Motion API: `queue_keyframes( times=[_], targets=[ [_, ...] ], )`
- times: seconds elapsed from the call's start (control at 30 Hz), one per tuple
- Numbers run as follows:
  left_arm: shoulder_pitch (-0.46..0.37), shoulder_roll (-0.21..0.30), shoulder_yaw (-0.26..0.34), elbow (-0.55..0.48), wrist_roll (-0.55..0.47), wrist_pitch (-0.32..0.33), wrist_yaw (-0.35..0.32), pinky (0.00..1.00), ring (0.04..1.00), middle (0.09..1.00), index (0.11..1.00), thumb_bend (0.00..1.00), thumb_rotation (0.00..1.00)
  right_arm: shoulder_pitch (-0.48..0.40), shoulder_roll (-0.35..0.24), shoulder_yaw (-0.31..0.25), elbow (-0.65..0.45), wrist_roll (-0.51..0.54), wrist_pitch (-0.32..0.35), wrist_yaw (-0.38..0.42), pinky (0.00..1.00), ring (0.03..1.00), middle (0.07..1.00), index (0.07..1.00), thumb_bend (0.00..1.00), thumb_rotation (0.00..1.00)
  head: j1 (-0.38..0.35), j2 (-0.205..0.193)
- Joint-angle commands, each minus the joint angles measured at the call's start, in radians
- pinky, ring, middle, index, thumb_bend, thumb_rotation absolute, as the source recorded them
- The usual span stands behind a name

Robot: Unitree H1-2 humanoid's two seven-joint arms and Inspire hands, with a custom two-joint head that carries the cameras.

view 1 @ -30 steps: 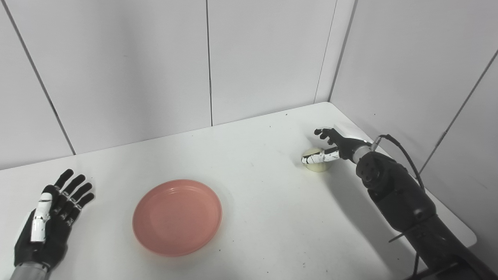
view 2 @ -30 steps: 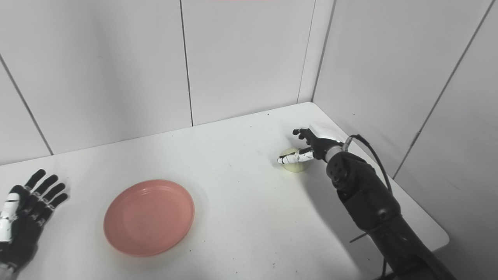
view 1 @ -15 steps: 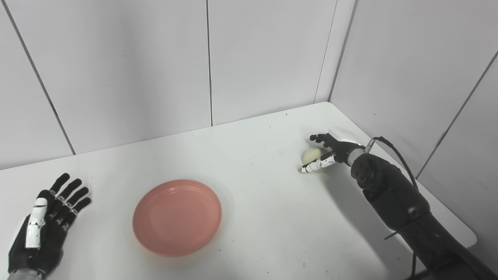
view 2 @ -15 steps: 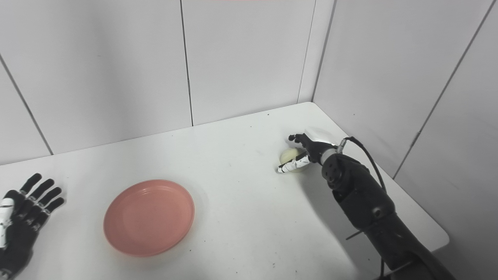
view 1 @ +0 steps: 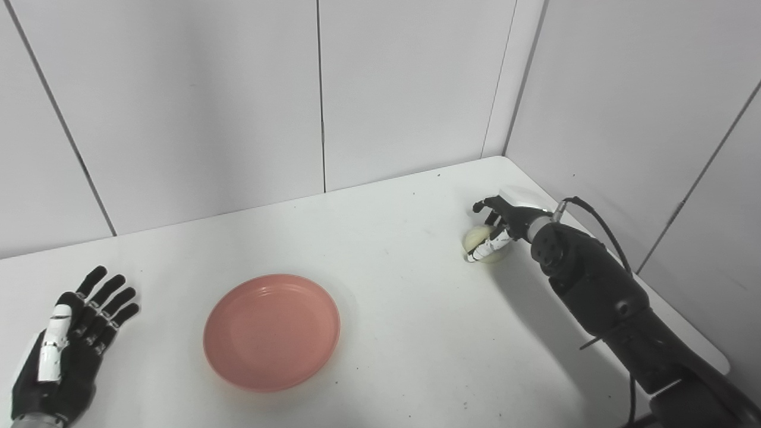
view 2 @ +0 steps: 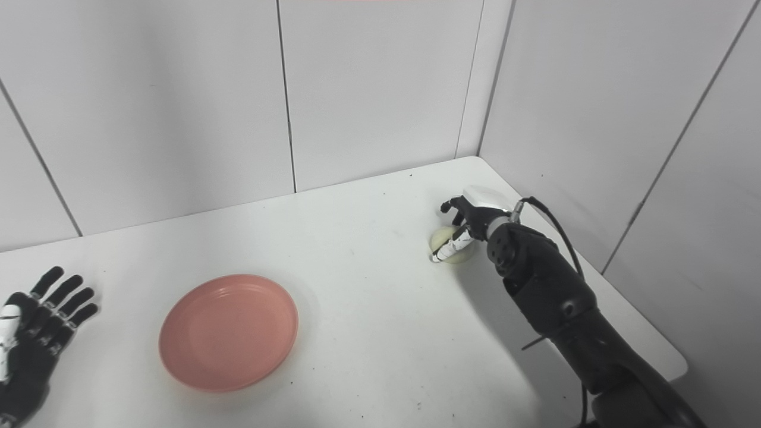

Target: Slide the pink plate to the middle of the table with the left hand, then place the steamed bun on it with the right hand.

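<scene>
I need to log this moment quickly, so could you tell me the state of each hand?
Left hand: open, empty, resting on the table.
Right hand: fingers curled around the steamed bun.

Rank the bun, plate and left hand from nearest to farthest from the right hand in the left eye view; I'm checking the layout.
1. Bun: at the right hand, between its fingers, far right of the table.
2. Plate: near the middle, toward the front.
3. Left hand: open at the far left edge.

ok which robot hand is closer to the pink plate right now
Left. The left robot hand lies open just left of the pink plate; the right robot hand is farther off, curled around the steamed bun.
</scene>
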Motion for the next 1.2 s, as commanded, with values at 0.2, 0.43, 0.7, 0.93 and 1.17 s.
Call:
queue_keyframes(
  times=[0.2,0.43,0.7,0.93,1.17],
  targets=[
    [0.102,0.009,-0.017,0.023,0.023,0.084,0.016,0.84,0.855,0.877,0.884,0.5,0.9,-0.048,-0.077,0.04,-0.005,-0.064,0.018,0.186,0.69,0.729,0.749,0.658,0.82,0.11,-0.001,0.004],
    [0.101,0.011,-0.017,0.024,0.018,0.091,0.017,0.85,0.86,0.883,0.89,0.49,0.9,-0.057,-0.063,0.022,0.02,-0.1,0.018,0.216,0.39,0.441,0.46,0.51,0.53,0.0,-0.003,0.006],
    [0.095,0.013,-0.019,0.049,0.019,0.076,0.008,0.86,0.87,0.891,0.898,0.5,0.91,-0.049,-0.044,-0.007,0.024,-0.13,0.018,0.204,0.34,0.405,0.444,0.522,0.53,0.0,0.003,0.006],
    [0.092,0.005,-0.024,0.054,0.033,0.072,0.018,0.86,0.867,0.89,0.895,0.5,0.91,-0.033,-0.057,-0.033,-0.053,-0.118,0.017,0.185,0.4,0.468,0.474,0.492,0.53,0.0,0.024,-0.004],
    [0.089,-0.009,-0.029,0.058,0.036,0.069,0.023,0.86,0.874,0.894,0.898,0.51,0.89,-0.03,-0.032,-0.09,-0.204,-0.173,0.018,0.237,0.38,0.45,0.441,0.513,0.53,0.0,0.053,-0.016]
  ],
)
